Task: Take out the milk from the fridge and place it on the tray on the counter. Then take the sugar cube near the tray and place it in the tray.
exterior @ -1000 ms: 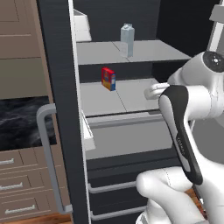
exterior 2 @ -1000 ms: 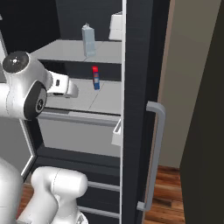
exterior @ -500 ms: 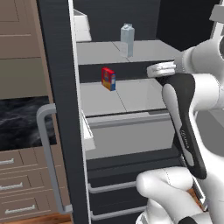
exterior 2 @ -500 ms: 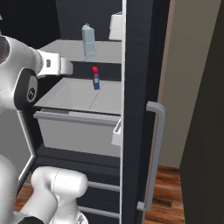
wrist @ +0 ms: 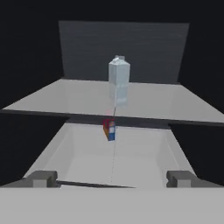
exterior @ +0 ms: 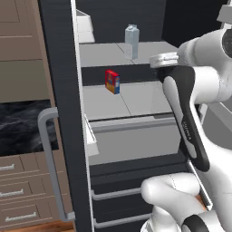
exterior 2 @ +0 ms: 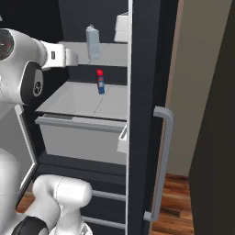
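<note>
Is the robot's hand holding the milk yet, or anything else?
No, nothing is held. The hand is open and empty, with the milk standing apart on the upper fridge shelf, beyond it.

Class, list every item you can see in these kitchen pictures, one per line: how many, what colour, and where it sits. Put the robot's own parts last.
milk: one, pale grey-white carton, upright on the upper shelf of the fridge.
box: one, red, blue and yellow, on the shelf below the milk.
fridge: one, black with light grey shelves and dark drawers, doors open.
door handles: two, long grey bars on the open fridge doors.
counter: one, black with white veins, over brown cabinets, left of the doors.
arm: one, white with dark joints, raised before the shelves.
claw: one, dark tips apart, aimed at the shelves, holding nothing.
</note>
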Controlling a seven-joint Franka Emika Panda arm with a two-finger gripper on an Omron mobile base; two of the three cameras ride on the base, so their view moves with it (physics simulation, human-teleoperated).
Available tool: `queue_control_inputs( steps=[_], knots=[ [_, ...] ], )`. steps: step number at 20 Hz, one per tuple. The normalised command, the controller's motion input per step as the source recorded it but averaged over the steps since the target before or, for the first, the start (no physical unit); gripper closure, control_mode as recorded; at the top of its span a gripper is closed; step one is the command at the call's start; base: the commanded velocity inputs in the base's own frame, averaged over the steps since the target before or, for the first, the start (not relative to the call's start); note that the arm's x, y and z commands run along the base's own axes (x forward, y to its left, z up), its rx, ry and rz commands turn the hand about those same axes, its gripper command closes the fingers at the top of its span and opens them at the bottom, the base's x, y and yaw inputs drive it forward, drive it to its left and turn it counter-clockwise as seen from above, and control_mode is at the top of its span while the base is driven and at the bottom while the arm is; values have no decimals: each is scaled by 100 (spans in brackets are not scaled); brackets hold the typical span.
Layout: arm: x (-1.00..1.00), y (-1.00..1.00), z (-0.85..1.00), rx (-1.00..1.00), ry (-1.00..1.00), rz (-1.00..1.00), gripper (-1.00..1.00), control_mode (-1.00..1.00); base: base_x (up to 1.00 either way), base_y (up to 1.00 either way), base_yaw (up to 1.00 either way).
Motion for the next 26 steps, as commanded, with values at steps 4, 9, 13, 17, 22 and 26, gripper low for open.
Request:
queue_control_inputs(
  steps=[4,9,13,17,22,26],
  knots=[
    [44,0,23,0,-2,0,-100,-100,0,0,0],
    [40,0,30,0,0,0,-100,-100,0,0,0],
    [32,0,32,0,1,0,-100,-100,0,0,0],
    [21,0,12,0,0,0,-100,-100,0,0,0],
    [23,0,0,0,-2,1,-100,-100,0,0,0],
    [39,-3,-1,0,0,6,-100,-100,0,0,0]
  ],
)
